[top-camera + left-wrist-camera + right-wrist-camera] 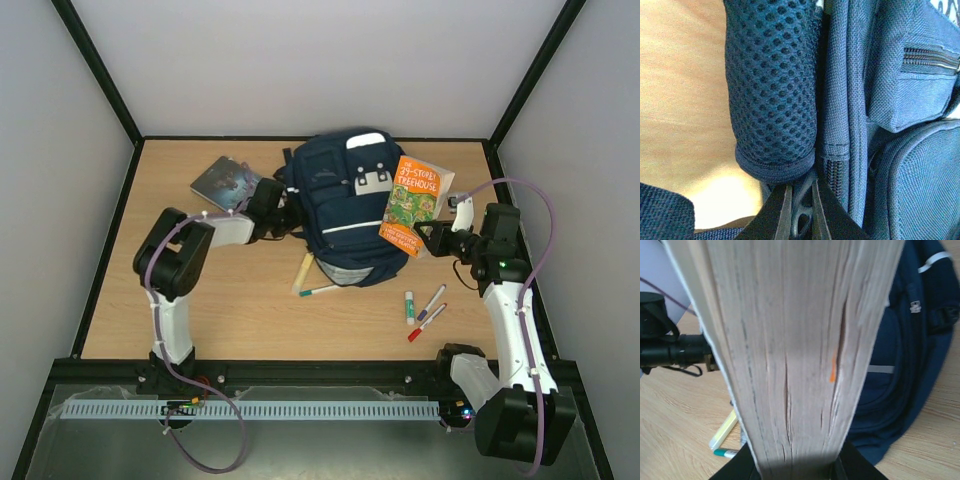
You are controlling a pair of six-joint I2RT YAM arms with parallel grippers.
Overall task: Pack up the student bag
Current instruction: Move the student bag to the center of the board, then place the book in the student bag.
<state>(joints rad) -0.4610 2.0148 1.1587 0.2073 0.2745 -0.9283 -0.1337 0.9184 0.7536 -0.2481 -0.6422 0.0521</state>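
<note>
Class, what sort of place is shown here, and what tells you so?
Probably a robot lab test cell: a wooden table boxed in by plain white walls, the left arm and right arm bolted at its near edge, the student bag laid out.

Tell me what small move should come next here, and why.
Probably the left gripper should lift gently. It is shut on the mesh strap of the student bag, while the right gripper holds the book at the bag's side, ready to go in.
</note>
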